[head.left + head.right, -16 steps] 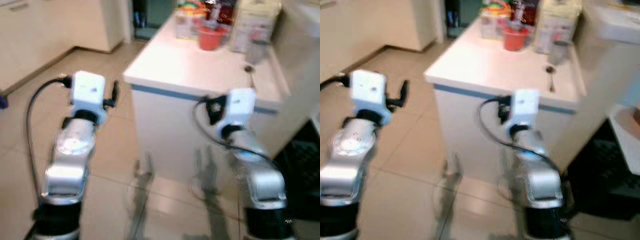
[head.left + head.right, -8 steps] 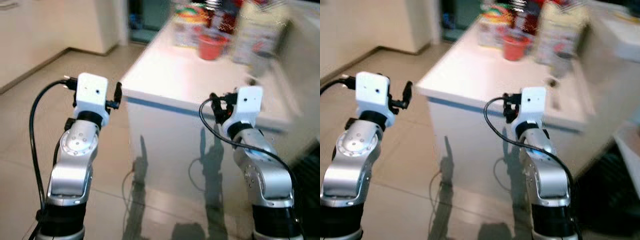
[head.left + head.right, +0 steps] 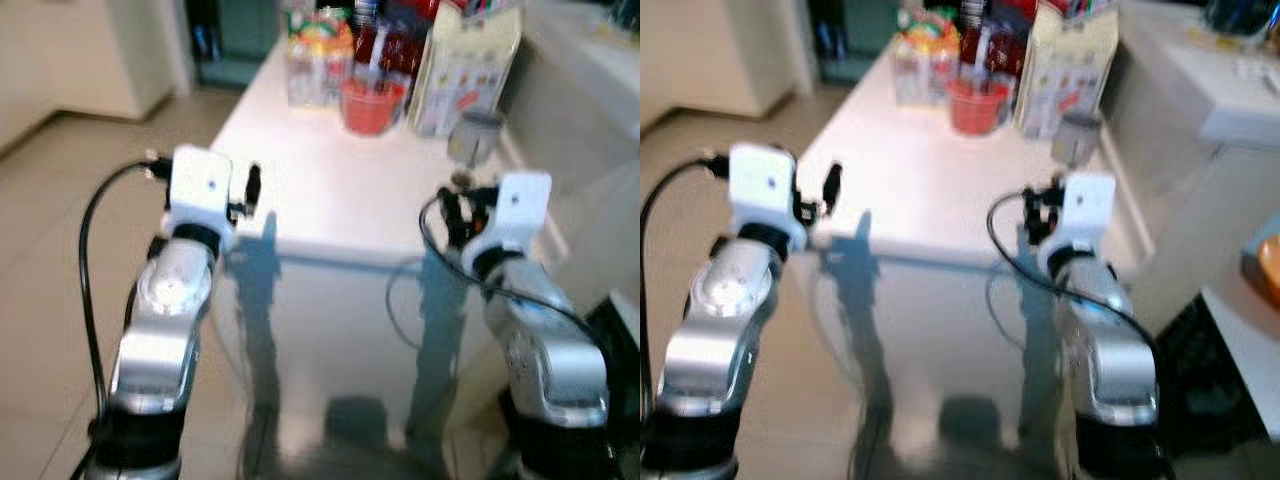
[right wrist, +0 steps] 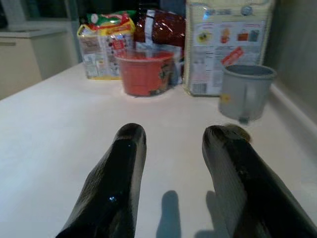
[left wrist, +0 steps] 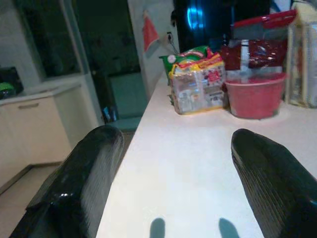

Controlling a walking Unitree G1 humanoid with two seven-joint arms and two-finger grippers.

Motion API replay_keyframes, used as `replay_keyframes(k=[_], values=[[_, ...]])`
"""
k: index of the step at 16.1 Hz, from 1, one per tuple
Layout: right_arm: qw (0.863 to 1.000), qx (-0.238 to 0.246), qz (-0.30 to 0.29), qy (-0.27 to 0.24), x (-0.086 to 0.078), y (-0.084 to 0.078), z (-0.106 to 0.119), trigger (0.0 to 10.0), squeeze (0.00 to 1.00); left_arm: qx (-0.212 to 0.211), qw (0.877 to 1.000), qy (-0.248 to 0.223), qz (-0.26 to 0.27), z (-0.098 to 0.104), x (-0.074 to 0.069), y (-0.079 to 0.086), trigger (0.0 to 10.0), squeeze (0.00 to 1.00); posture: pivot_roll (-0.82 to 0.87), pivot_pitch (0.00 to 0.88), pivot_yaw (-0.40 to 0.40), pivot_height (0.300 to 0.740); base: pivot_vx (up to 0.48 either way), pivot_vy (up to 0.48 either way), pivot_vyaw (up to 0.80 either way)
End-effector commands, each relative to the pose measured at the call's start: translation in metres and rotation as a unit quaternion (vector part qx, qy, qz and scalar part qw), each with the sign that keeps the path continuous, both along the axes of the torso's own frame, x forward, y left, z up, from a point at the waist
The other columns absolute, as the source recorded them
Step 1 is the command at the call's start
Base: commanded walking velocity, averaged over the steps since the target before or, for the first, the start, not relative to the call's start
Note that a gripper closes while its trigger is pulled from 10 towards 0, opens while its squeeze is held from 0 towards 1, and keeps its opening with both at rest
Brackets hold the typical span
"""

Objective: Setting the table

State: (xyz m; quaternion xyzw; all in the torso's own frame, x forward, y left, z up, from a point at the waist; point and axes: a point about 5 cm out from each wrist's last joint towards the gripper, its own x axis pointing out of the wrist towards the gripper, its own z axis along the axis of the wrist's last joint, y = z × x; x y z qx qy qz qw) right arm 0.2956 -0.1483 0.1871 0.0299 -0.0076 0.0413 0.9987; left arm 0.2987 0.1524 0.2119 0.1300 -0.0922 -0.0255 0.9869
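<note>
Left gripper point(image 5: 168, 188): jaws apart, empty, held over the near edge of the desk point(image 3: 330, 190).
Right gripper point(image 4: 173, 173): jaws apart, empty, aimed at the grey mug point(image 4: 246, 92).
Grey mug: upright near the desk's right edge, beside the printed carton point(image 4: 229, 44). Judged rigid, light, smooth-sided; grip across the body.
Red bowl point(image 4: 146, 73): at the far end, before the snack packets point(image 5: 199, 79). Judged light; take by the rim.

Spoon point(image 4: 237, 131) on the table point(image 4: 59, 129) mostly hidden behind right claw point(image 4: 171, 148) finger.
</note>
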Motion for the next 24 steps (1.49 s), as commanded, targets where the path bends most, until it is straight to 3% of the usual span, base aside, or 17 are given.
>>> replay_keyframes(k=[1,5,7,8,13,14,18,21,23,24], values=[[1.0,-0.002,0.006,-0.003,-0.001,0.004,0.004,10.0,0.0,0.005,1.0,0.0,0.002,-0.001,0.001,0.002,10.0,0.0,0.02,0.0,-0.052,0.74,0.442,0.0,-0.8],[1.0,-0.017,-0.007,-0.005,-0.003,0.003,0.007,10.0,0.0,0.006,1.0,-0.005,-0.021,0.0,-0.001,-0.001,10.0,0.0,0.01,0.0,-0.047,0.74,0.111,0.0,0.0],[1.0,-0.016,-0.013,0.005,-0.005,0.0,0.008,10.0,0.0,0.013,0.998,-0.007,-0.059,-0.001,-0.008,-0.005,10.0,0.0,0.02,0.0,-0.051,0.74,0.0,0.0,0.0],[0.999,-0.018,-0.014,0.023,-0.005,-0.001,0.006,10.0,1.0,0.011,0.997,-0.008,-0.071,0.0,-0.01,-0.006,10.0,0.0,0.02,0.0,-0.052,0.74,0.0,0.0,0.0],[0.994,-0.055,-0.021,0.089,0.013,-0.008,0.0,10.0,1.0,0.039,0.989,0.011,-0.144,-0.002,-0.016,-0.013,10.0,0.0,0.01,0.0,-0.038,0.74,0.0,0.0,0.0],[0.993,-0.066,-0.016,0.101,0.03,-0.006,-0.003,10.0,1.0,0.038,0.989,0.009,-0.142,-0.001,-0.014,-0.014,10.0,0.0,0.02,0.0,-0.039,0.74,0.0,0.0,0.0],[0.991,-0.066,0.001,0.117,0.06,0.002,-0.001,10.0,1.0,0.041,0.988,0.009,-0.15,0.001,-0.014,-0.017,10.0,0.0,0.03,0.0,-0.042,0.74,0.0,0.0,0.0],[0.99,-0.074,0.028,0.113,0.072,0.012,0.004,10.0,1.0,0.042,0.992,0.016,-0.119,0.0,-0.013,-0.01,10.0,0.0,0.04,0.0,-0.051,0.74,0.0,0.0,0.0],[0.991,-0.083,0.045,0.092,0.071,0.02,0.009,10.0,1.0,0.032,0.995,0.018,-0.094,0.001,-0.013,-0.004,10.0,0.0,0.05,0.0,-0.048,0.74,0.0,0.0,0.0],[0.991,-0.084,0.045,0.089,0.069,0.021,0.008,10.0,0.0,0.026,0.996,0.018,-0.089,0.0,-0.013,-0.003,10.0,0.0,0.05,0.0,-0.045,0.74,0.0,0.0,0.0]])
